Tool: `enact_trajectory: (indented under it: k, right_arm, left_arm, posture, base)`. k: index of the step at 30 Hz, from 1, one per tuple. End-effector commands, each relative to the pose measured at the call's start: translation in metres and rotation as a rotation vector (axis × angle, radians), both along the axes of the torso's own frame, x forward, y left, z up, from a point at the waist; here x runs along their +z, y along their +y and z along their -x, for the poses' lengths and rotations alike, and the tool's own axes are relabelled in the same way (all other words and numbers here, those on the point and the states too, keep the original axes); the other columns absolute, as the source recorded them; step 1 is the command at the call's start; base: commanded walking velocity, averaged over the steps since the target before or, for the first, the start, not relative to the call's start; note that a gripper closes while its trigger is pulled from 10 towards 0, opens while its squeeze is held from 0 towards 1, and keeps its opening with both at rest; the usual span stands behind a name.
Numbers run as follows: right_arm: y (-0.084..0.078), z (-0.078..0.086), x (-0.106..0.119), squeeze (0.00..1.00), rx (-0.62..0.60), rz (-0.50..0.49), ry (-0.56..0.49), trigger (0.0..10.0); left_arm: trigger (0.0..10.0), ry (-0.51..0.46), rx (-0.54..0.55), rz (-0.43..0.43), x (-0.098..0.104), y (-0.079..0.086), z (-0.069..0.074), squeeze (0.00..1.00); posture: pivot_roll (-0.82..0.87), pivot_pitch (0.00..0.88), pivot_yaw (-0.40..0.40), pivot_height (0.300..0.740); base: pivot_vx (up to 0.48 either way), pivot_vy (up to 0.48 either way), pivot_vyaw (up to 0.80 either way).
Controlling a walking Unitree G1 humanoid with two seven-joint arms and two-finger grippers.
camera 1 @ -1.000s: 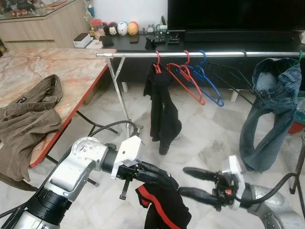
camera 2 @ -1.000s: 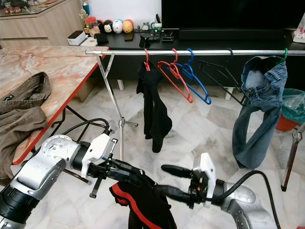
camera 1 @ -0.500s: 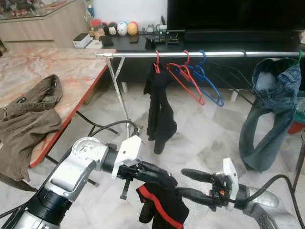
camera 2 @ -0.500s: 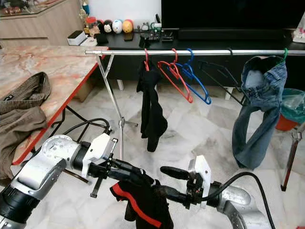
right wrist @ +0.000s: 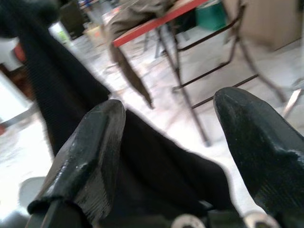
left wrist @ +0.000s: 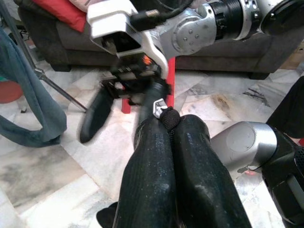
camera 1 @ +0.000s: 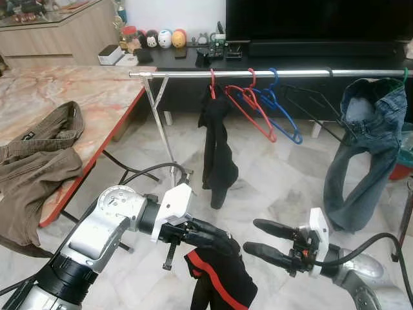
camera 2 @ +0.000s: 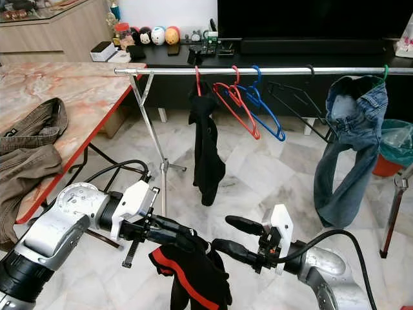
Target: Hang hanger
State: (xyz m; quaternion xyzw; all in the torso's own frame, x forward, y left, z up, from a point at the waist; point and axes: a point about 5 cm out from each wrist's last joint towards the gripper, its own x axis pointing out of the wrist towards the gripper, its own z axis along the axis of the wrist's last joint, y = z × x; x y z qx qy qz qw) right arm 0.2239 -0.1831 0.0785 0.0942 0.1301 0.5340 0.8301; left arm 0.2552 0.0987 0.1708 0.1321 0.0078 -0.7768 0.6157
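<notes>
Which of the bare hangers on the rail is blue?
The blue hanger, hooked between the red hanger and the black wire hanger; no clothing hangs from it.

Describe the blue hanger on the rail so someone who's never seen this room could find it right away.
Find the silver clothes rail running in front of the dark TV cabinet. Near its middle, right of the hanging black garment, several bare hangers cluster. The blue hanger is the only blue one, between a red hanger and a black wire hanger.
</notes>
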Motion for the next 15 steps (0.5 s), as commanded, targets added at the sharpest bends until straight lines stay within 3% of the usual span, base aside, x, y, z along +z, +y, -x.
enact_trajectory:
  k: [1,8,15]
  right_arm:
    - [0.008,0.006,0.000,0.01,0.063,-0.006,0.013,10.0]
    - [0.018,0.018,-0.016,0.01,0.136,0.003,0.089,10.0]
    - [0.021,0.015,-0.030,0.01,0.085,0.063,0.109,10.0]
  left_arm:
    - [10.0,-0.030,-0.008,0.007,0.007,0.000,-0.002,0.00]
    - [10.0,-0.043,-0.008,0.024,0.013,-0.003,-0.003,0.00]
    - [10.0,-0.036,-0.028,0.018,0.016,0.000,0.001,0.00]
  posture:
    - [0.05,0.033,0.100,0.740]
    - [0.06,0.034,0.096,0.740]
    - [0.06,0.034,0.096,0.740]
  base:
    - [0.000,0.000,0.00]
    - [0.000,0.000,0.00]
    - [0.000,0.000,0.00]
